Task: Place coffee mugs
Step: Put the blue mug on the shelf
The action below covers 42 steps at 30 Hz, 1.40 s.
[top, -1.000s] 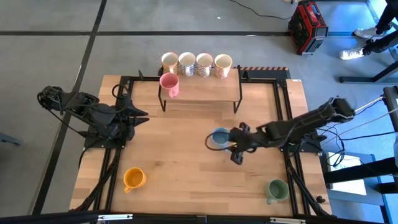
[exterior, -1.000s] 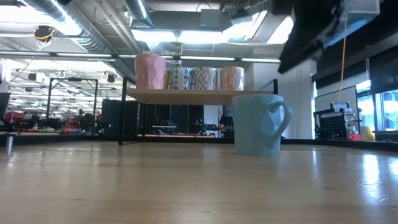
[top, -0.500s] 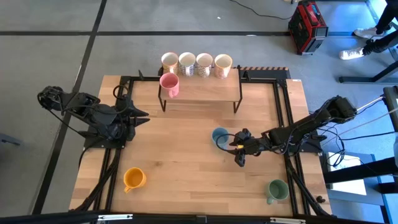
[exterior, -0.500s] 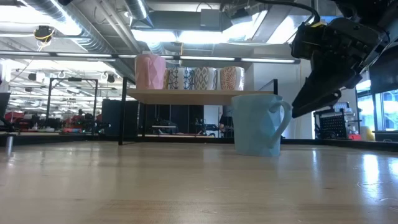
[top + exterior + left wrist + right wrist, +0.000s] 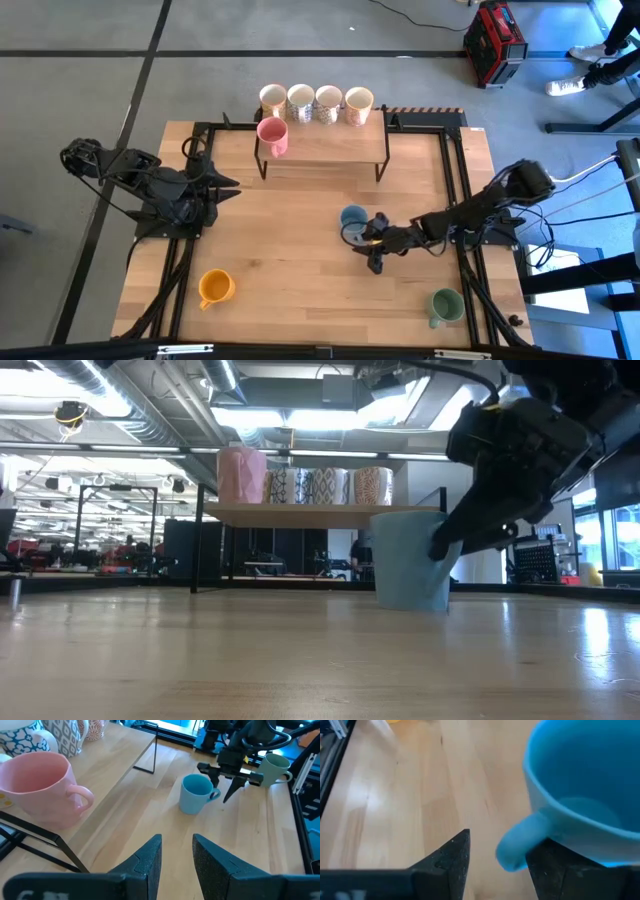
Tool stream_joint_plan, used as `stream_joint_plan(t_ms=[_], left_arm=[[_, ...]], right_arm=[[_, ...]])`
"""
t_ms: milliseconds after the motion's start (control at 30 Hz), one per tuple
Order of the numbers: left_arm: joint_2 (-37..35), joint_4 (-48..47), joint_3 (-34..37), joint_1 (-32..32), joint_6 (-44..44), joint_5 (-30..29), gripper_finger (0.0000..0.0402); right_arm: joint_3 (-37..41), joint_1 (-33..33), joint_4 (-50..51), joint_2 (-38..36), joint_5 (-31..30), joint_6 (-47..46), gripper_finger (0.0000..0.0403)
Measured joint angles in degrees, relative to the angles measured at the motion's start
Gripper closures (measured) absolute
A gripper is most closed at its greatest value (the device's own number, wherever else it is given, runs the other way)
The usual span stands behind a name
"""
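A light blue mug [image 5: 352, 216] stands upright on the table right of the middle. My right gripper [image 5: 373, 247] is low beside it, open, one finger on each side of its handle [image 5: 517, 842]. Four white patterned mugs [image 5: 315, 102] stand in a row along the far edge of a raised shelf [image 5: 330, 148], and a pink mug [image 5: 272, 135] stands at the shelf's left end. An orange mug [image 5: 214, 287] stands near the near left corner and a green mug [image 5: 445, 305] near the near right corner. My left gripper [image 5: 176, 855] waits open at the table's left side. My right gripper stands slanting down from the table's right, with the blue mug's handle [image 5: 216, 795] between its open fingers [image 5: 447, 857]. I cannot tell whether either finger touches the handle or the mug's wall. The mug stands upright on the table.
The shelf stands on thin black legs [image 5: 262, 165] at the table's far middle. Black frame rails [image 5: 462, 200] run along the left and right sides. Bare wood [image 5: 290, 250] lies between the blue and orange mugs. A red case [image 5: 494, 42] and a person's feet [image 5: 585, 62] are on the floor beyond.
My right gripper has come down from above the table and moved toward the near edge, ending beside the blue mug with its open fingers around the handle. The left arm has kept still.
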State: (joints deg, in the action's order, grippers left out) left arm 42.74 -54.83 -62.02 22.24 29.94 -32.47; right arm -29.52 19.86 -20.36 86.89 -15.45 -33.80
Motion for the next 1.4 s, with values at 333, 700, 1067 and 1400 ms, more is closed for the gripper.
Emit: stream_joint_plan(t_ms=[333, 700, 1067, 1400], left_arm=[[0.0, 0.02, 0.0, 0.0, -0.64, -0.04, 0.0298], [0.0, 0.07, 0.0, 0.0, -0.59, -0.07, 0.0298], [0.0, 0.96, 0.0, 0.0, -0.56, -0.11, 0.0298], [0.0, 0.96, 0.0, 0.0, -0.58, -0.11, 0.0298]], right_arm=[[-0.13, 0.0, -2.33, 0.97, 0.19, 2.34, 0.0373], [-10.03, -3.67, 2.67, 0.36, 7.23, 7.13, 0.0382], [-25.62, -9.99, 16.57, 0.29, 15.06, 16.92, 0.0389], [-30.99, -15.25, 16.15, 0.27, 19.35, 21.25, 0.0389]])
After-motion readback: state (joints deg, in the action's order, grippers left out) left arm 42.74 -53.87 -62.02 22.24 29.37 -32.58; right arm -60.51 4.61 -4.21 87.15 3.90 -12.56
